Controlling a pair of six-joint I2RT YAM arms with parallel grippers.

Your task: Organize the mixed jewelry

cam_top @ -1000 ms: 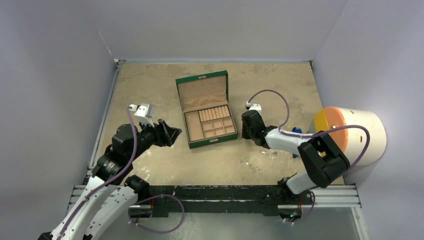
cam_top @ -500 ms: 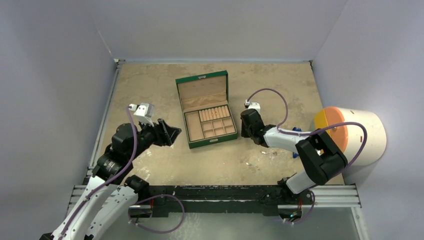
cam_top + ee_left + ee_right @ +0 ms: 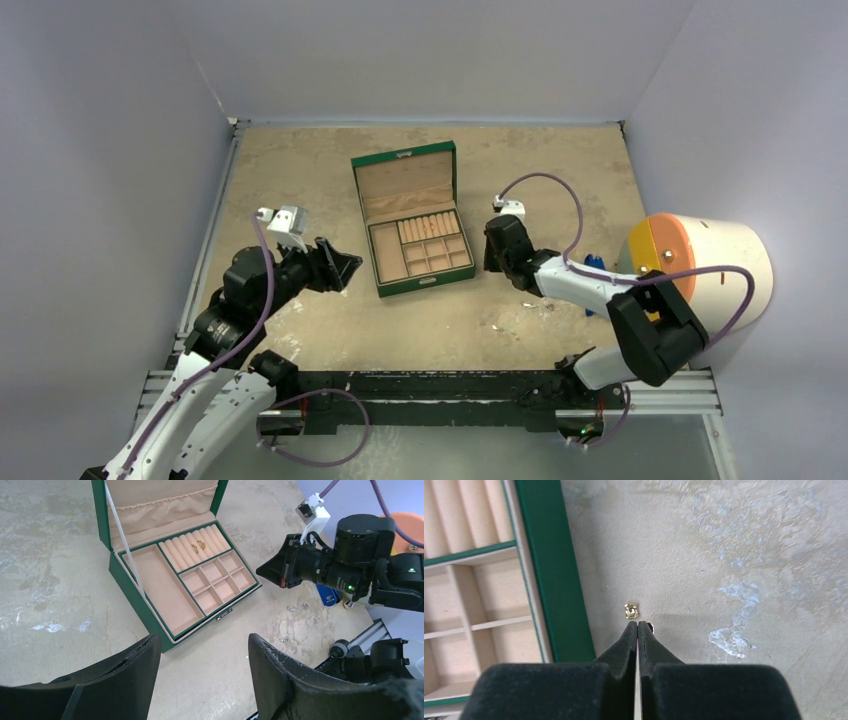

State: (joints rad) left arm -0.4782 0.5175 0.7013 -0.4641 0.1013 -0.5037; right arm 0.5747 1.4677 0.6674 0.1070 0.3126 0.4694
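Observation:
The green jewelry box (image 3: 412, 215) lies open mid-table, with gold pieces (image 3: 200, 545) in its ring rolls. My right gripper (image 3: 637, 624) is shut, tips low over the table just right of the box's wall (image 3: 556, 580). A small gold piece (image 3: 631, 610) lies on the table just beyond the tips, and a tiny dark stud (image 3: 650, 627) sits beside the right tip. Nothing shows between the fingers. More small silvery pieces (image 3: 292, 608) lie near the right arm. My left gripper (image 3: 205, 645) is open and empty, raised left of the box; it also shows in the top view (image 3: 340, 268).
A blue clip-like tool (image 3: 592, 265) lies behind the right arm. A large white cylinder with an orange face (image 3: 700, 270) stands at the right edge. Grey walls close the table on three sides. A metal rail (image 3: 430, 390) runs along the near edge.
The right arm's elbow has swung slightly right and down; its gripper has shut beside the box, shifted a touch. The left arm has not moved.

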